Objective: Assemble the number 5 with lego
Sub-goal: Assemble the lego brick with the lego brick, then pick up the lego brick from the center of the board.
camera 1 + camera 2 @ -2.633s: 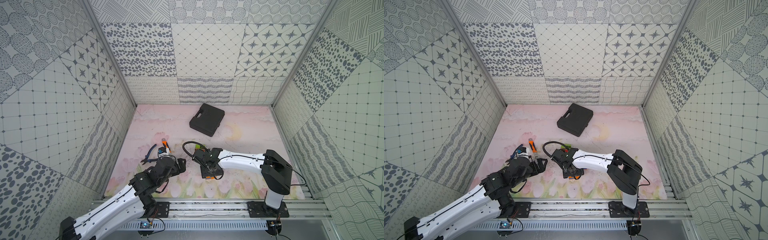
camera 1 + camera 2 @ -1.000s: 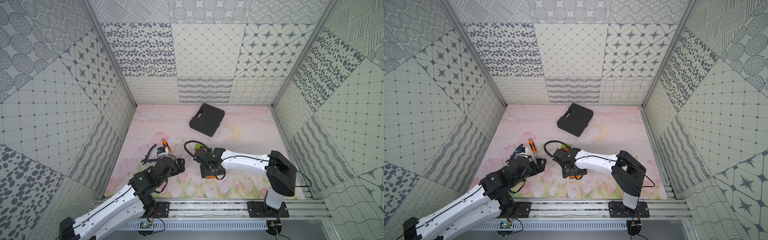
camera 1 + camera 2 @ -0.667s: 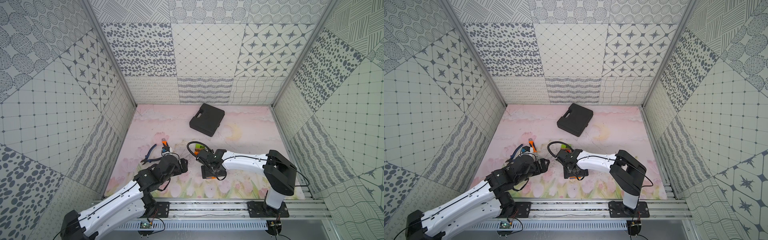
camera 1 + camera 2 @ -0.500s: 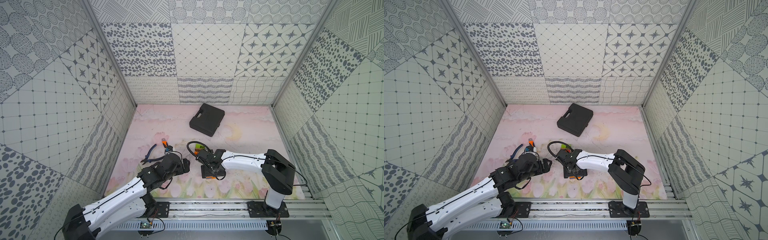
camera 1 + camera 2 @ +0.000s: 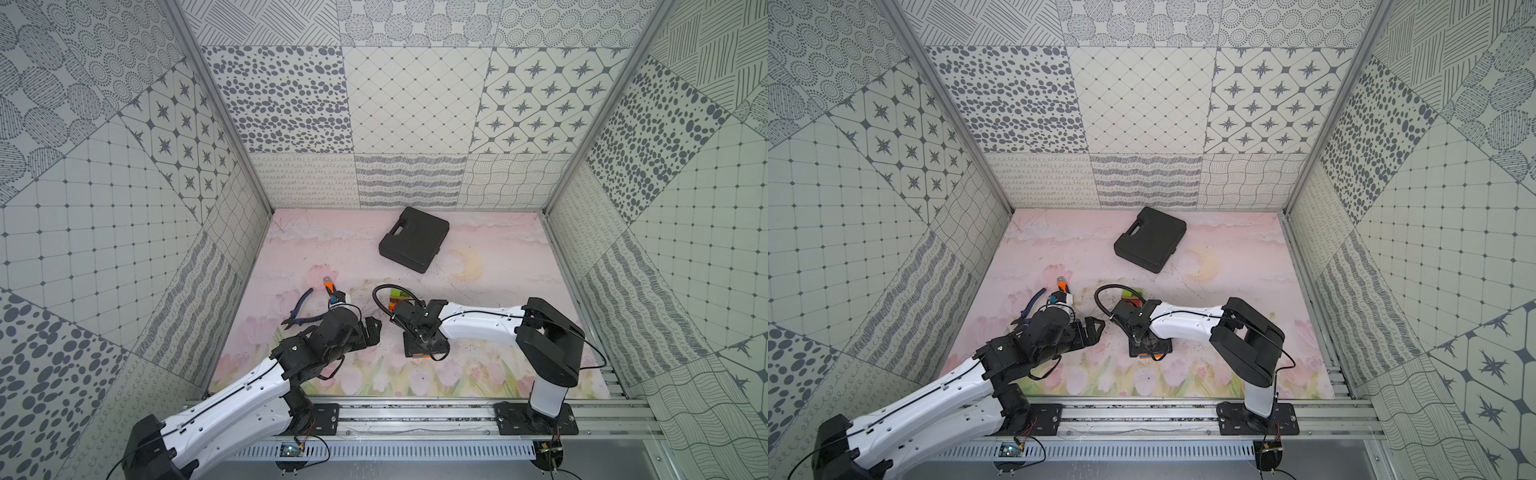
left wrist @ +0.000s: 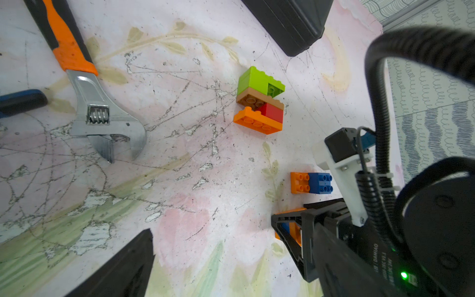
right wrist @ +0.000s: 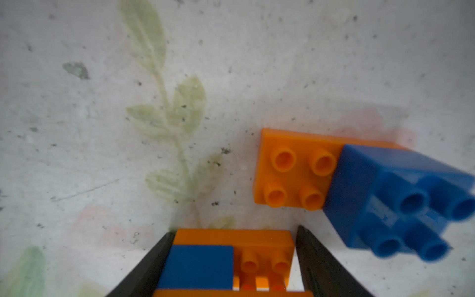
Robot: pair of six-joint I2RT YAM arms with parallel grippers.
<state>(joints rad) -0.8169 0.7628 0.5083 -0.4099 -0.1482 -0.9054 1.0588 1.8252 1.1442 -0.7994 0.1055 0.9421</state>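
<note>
A: Where are we seeing the lego?

B: We are seeing three groups. An orange-and-blue piece [image 7: 226, 259] is sitting near the middle of the table's [image 5: 478, 374] front edge, between the right gripper's [image 7: 235, 230] jaws. A second piece [image 7: 295, 177], also orange with a blue brick on one end, is lying just beside it, turned at a slight angle. A stack [image 6: 257, 101] of green, brown, red and orange bricks is lying well apart, nearer the table's middle.

A: Are the jaws clamping?

B: They are standing one on each side of the piece, right against the orange brick. We cannot tell whether they are pressing it yet. The left gripper [image 5: 371, 330] is hanging wide apart and empty, left of the front edge's middle, touching no brick.

A: What are we worrying about?

B: We are judging that only the fingertips are reaching the piece, so it may twist or slip out on a lift. One jaw is sitting close to the second piece, so any sideways drift may knock that piece further askew. And since the left gripper is bracing nothing, the second piece may slide across the table when studs are pressed together, leaving the bricks half seated.
</note>
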